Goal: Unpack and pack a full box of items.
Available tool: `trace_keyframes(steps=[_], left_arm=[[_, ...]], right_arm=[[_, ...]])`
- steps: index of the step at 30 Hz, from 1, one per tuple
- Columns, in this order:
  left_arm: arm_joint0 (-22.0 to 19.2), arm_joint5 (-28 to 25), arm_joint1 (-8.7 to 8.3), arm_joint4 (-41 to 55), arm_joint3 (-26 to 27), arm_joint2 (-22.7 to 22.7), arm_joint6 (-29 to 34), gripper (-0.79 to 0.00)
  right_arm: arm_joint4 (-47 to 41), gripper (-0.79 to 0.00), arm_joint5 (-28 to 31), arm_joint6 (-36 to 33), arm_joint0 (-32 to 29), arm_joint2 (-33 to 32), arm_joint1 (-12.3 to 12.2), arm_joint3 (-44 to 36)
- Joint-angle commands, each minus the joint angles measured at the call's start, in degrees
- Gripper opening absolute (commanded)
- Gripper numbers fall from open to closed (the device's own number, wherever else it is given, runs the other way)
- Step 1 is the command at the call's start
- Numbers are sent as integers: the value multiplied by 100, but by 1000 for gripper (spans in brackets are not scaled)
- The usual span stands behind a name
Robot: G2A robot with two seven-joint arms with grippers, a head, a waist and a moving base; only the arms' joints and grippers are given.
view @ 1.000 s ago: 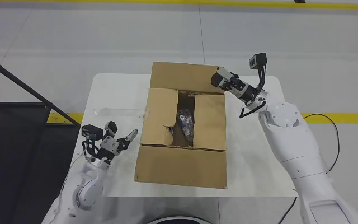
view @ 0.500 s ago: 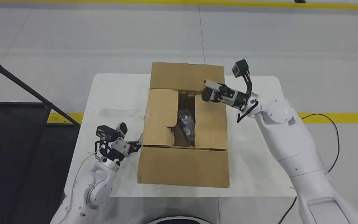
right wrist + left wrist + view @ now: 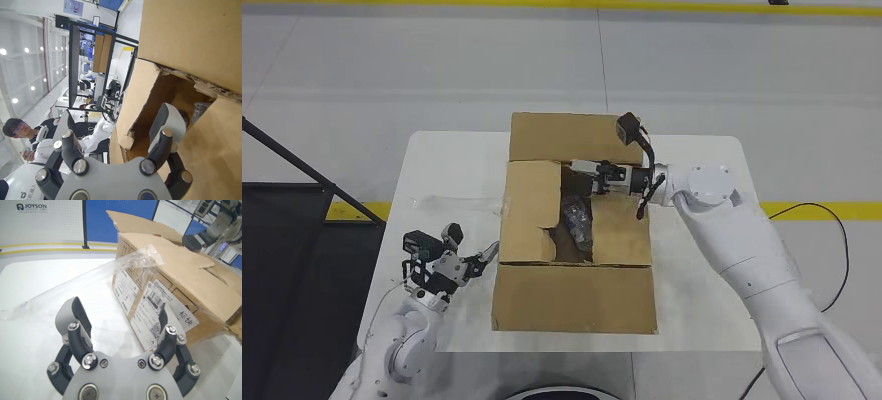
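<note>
The cardboard box (image 3: 572, 240) stands mid-table, its top flaps parted along a narrow gap. Plastic-wrapped items (image 3: 575, 222) lie in that gap and also appear in the right wrist view (image 3: 202, 108). My right gripper (image 3: 582, 168) is open at the gap's far end. In the right wrist view, the gripper (image 3: 117, 123) has a torn flap edge (image 3: 140, 91) between its fingers, with one finger inside the opening. My left gripper (image 3: 482, 262) is open and empty on the table beside the box's near left corner. In the left wrist view, this gripper (image 3: 122, 317) faces the labelled side (image 3: 151, 306).
A long strip of clear tape (image 3: 94, 270) hangs from the box's top edge and trails across the white table (image 3: 442, 170) to the left. One top flap (image 3: 560, 135) stands folded back at the far side. Bare table lies right of the box.
My right gripper has swung from the box's far right corner leftward to the gap between the flaps. My left gripper has shifted closer to the box's side.
</note>
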State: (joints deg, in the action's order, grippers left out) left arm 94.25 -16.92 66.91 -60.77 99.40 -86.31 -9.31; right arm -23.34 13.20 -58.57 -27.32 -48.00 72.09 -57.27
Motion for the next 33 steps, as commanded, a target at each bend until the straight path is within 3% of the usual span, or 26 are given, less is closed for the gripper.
trace_keyframes(steps=[1,12,24,33], left_arm=[[110,-61,-10,167,50,-171,-66,0],[731,-291,-48,517,250,-900,-396,0],[793,-458,-33,825,-17,-1109,-520,0],[795,-621,-22,1007,-287,-1232,-602,0]], right_arm=[[19,0,-24,-20,70,138,68,103],[-290,0,123,-227,423,684,500,702],[-1125,0,665,-538,702,693,854,952],[-856,0,953,93,867,917,1138,860]])
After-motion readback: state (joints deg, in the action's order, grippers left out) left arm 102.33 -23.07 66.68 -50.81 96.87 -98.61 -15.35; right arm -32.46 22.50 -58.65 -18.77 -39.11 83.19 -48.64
